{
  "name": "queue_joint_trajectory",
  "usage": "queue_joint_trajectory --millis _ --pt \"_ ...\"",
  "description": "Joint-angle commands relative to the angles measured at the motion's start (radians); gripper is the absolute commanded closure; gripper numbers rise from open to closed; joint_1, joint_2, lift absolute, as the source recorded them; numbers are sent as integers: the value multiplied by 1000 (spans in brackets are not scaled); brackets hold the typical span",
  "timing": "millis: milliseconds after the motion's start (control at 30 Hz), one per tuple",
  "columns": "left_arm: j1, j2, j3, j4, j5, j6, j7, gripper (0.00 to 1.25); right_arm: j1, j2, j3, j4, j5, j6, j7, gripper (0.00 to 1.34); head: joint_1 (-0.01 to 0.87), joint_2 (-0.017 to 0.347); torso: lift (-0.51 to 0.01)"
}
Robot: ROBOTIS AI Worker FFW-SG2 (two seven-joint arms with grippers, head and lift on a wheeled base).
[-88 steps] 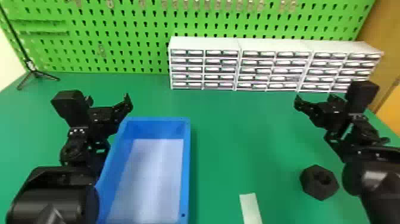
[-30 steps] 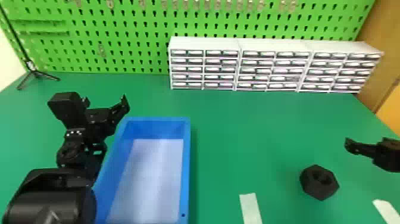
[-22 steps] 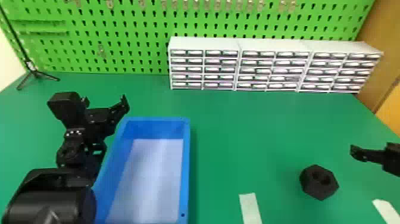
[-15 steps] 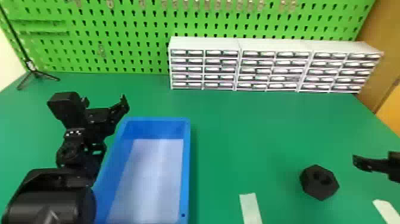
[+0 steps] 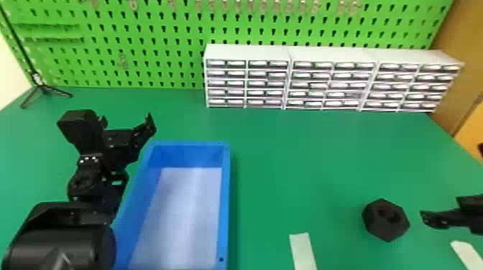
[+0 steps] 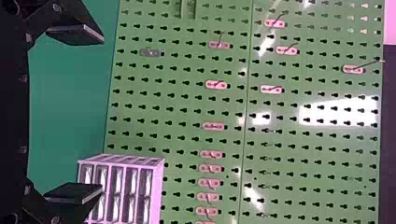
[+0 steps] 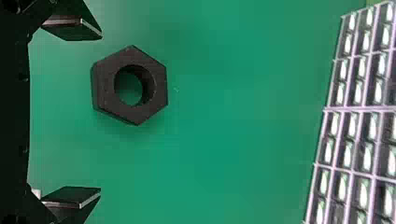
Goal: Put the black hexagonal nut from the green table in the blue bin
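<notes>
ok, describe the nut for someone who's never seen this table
On the green table, look right of the blue bin. The black hexagonal nut lies between, and slightly beyond, two pale strips. Unlike those flat strips, it's thick, six-sided, with a round hole.

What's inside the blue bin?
A pale bottom, with nothing visible on it; the black hexagonal nut is outside. The left arm partly covers the blue bin along its left side; the near end is out of frame.

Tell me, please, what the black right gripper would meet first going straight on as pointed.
The right gripper would probably meet the black hexagonal nut first, though the depth between them is unclear.
</notes>
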Motion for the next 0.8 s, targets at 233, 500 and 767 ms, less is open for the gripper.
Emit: queue_joint_trajectory --millis 233,500,767 --pt "3 0 3 0 -3 0 1 162 -4 -22 55 39 59 6 86 124 686 28 -96" --pt "4 0 3 0 -1 0 0 162 -21 -42 93 66 110 8 117 125 686 28 -96" --pt "6 0 4 0 0 0 0 162 -35 -51 104 76 133 8 117 125 686 28 -96"
